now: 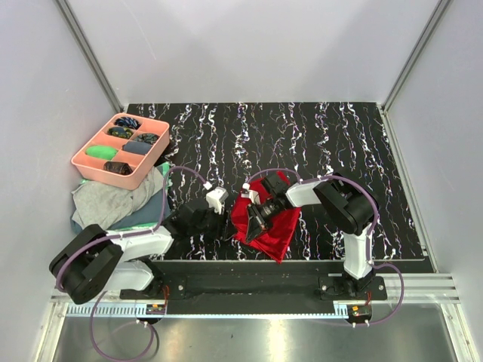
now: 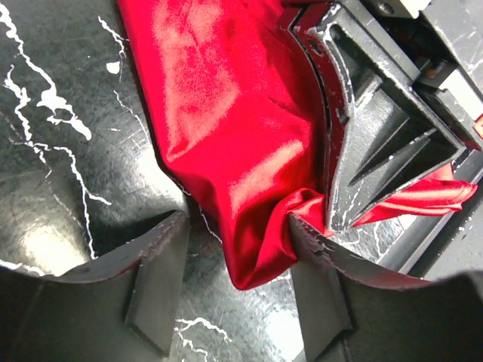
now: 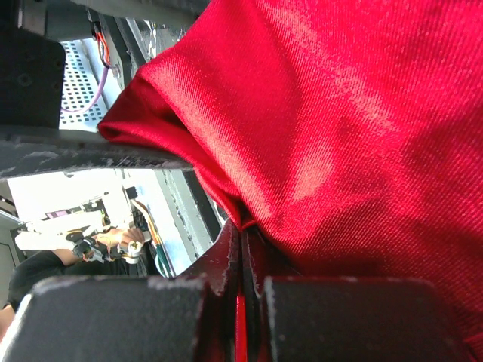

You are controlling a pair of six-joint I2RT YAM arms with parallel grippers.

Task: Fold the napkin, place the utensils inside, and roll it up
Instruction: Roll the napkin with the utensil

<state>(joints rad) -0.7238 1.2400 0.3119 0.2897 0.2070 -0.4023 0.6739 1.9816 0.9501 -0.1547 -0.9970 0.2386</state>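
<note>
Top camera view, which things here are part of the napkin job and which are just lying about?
Part of the job:
red napkin, pinched in the right gripper
left gripper, jaws apart around a napkin corner
utensils: not visible

Just lying about:
pink compartment tray
pile of grey, green and blue cloths

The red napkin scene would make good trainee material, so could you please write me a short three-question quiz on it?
1. True or false: the right gripper has its jaws shut on the napkin.
2. Multiple choice: in the left wrist view, the left gripper has its jaws A) clamped flat on the cloth, B) apart, with a bunched end of the napkin between them, C) nowhere near the cloth.
3. Short answer: what rests on the pile of cloths at the table's left side?

Key
1. True; a fold of red cloth is pinched between them.
2. B.
3. The pink divided tray, its compartments holding small items.
</note>
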